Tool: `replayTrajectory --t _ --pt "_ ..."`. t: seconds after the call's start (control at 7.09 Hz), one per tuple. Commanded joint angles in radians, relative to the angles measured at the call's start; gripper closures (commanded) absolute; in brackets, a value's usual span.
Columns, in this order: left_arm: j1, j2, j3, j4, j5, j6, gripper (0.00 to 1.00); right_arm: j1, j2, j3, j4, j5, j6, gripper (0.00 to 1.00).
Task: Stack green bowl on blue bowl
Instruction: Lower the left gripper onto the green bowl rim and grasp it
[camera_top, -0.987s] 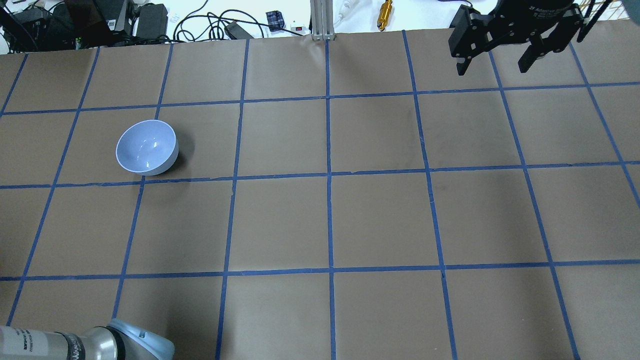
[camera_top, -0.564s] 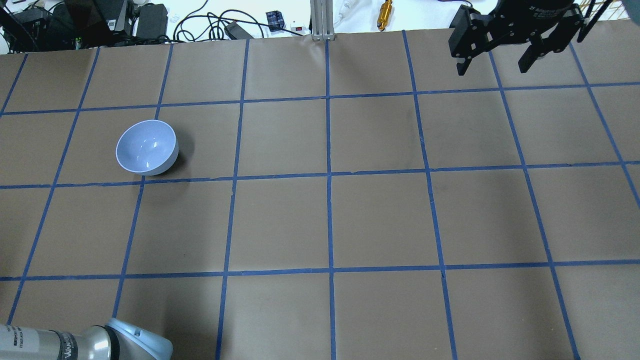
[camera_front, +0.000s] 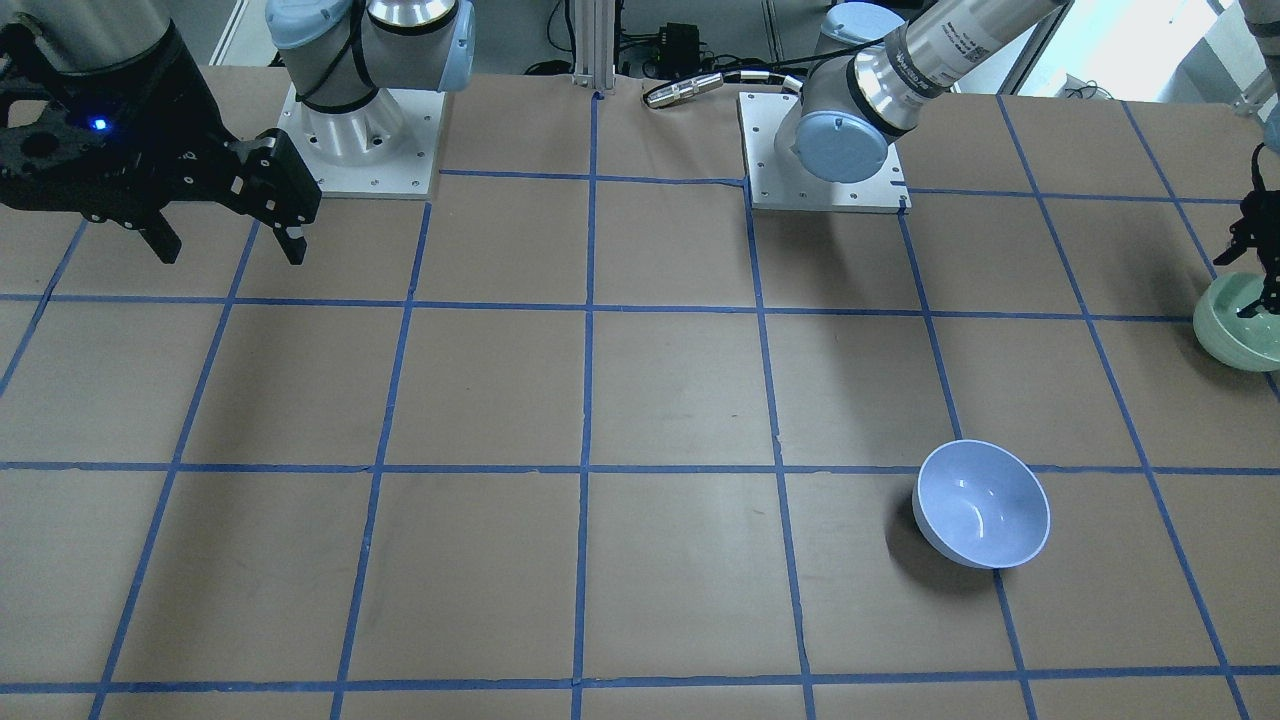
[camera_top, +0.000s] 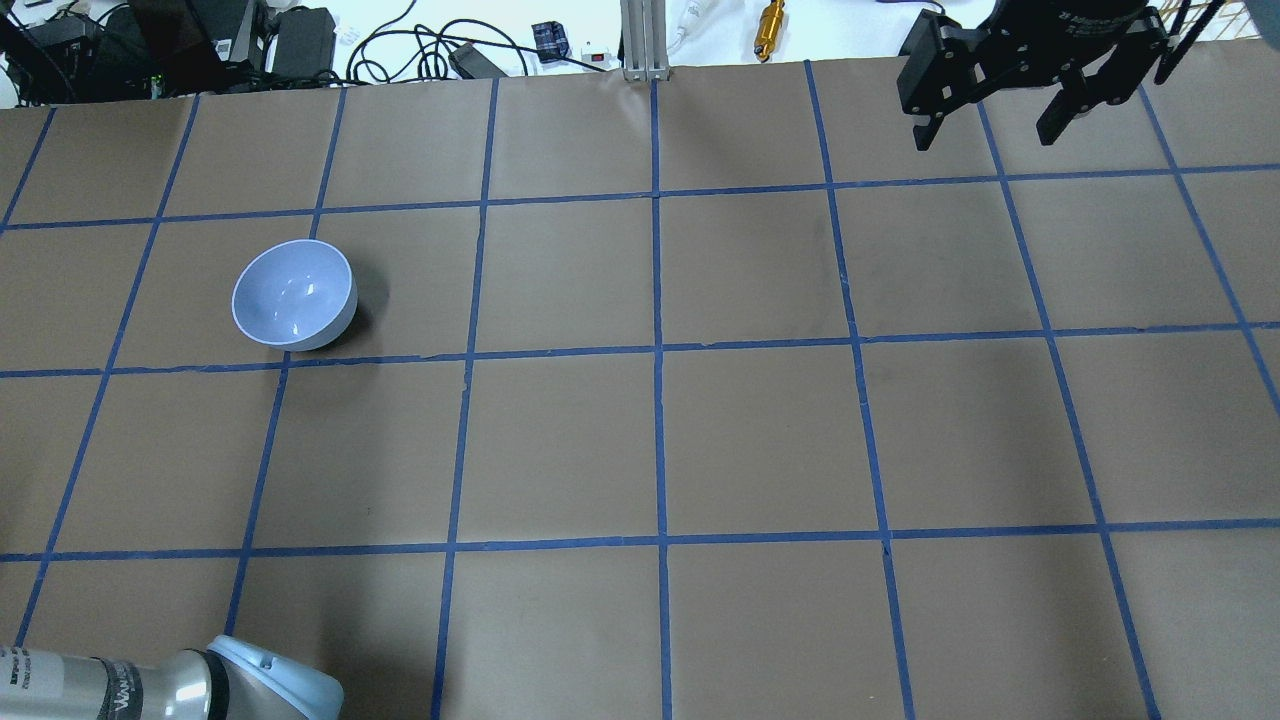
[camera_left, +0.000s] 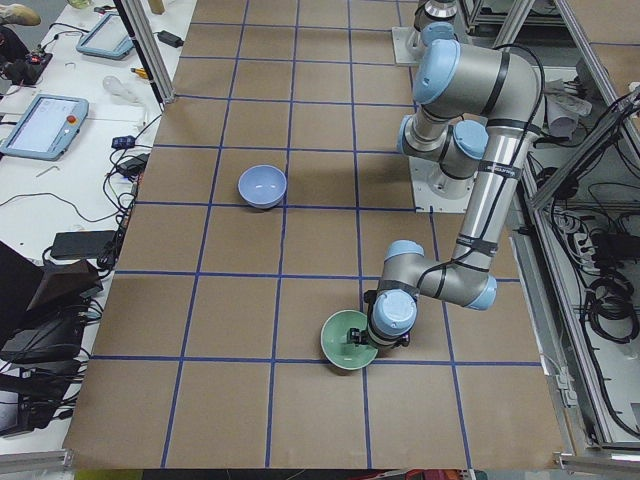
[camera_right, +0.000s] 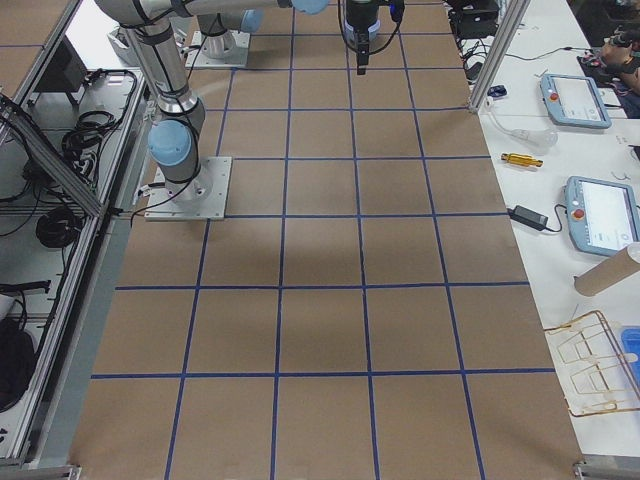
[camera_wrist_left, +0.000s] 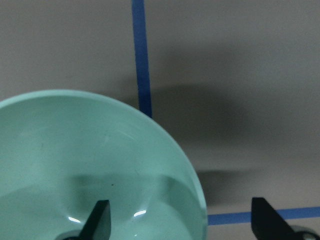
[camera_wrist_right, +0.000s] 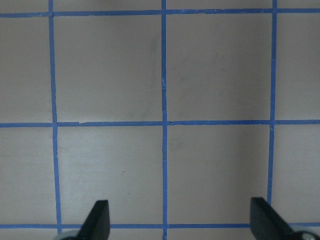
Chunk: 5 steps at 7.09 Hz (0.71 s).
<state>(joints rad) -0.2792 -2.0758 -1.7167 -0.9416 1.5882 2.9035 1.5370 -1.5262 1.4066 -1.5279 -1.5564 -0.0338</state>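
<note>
The green bowl (camera_front: 1232, 335) stands near the table's end on my left side; it also shows in the exterior left view (camera_left: 343, 342) and fills the left wrist view (camera_wrist_left: 90, 165). My left gripper (camera_wrist_left: 182, 225) is open and straddles the bowl's rim, one finger inside the bowl and one outside; it shows at the front-facing view's right edge (camera_front: 1258, 285). The blue bowl (camera_top: 293, 295) sits upright and empty on the table, well apart from the green one (camera_front: 982, 517). My right gripper (camera_top: 990, 125) is open and empty, held high over the table's right side.
The table is brown paper with a blue tape grid (camera_top: 658, 350). Both arm bases (camera_front: 360, 140) stand at the robot's edge. Cables, a power adapter and a brass tool (camera_top: 770, 28) lie beyond the far edge. My left arm's elbow (camera_top: 270, 685) shows at the overhead view's bottom left.
My left arm's elbow has shifted slightly to the left in the overhead view. The blue bowl and my right gripper have not moved.
</note>
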Motion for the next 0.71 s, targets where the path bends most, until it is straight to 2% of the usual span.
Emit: replayTrajectory --t 0.0,0.14,0.28,0.42,0.56 --pt "0.005 -0.021 -0.003 0.023 -0.002 0.003 0.02 0.0 0.0 0.0 0.0 0.001 0.0 0.0" --pt "0.005 -0.02 -0.013 0.036 -0.001 0.006 0.31 0.0 0.001 0.0 0.0 -0.001 0.0 0.0" --pt "0.005 -0.017 -0.015 0.062 -0.001 0.02 0.82 0.0 0.001 0.0 0.0 -0.001 0.0 0.0" --pt "0.005 -0.018 -0.015 0.095 -0.001 0.025 1.0 0.0 0.0 0.0 0.0 -0.001 0.0 0.0" --pt "0.005 -0.021 -0.017 0.102 -0.002 0.026 1.0 0.0 0.0 0.0 0.0 -0.001 0.0 0.0"
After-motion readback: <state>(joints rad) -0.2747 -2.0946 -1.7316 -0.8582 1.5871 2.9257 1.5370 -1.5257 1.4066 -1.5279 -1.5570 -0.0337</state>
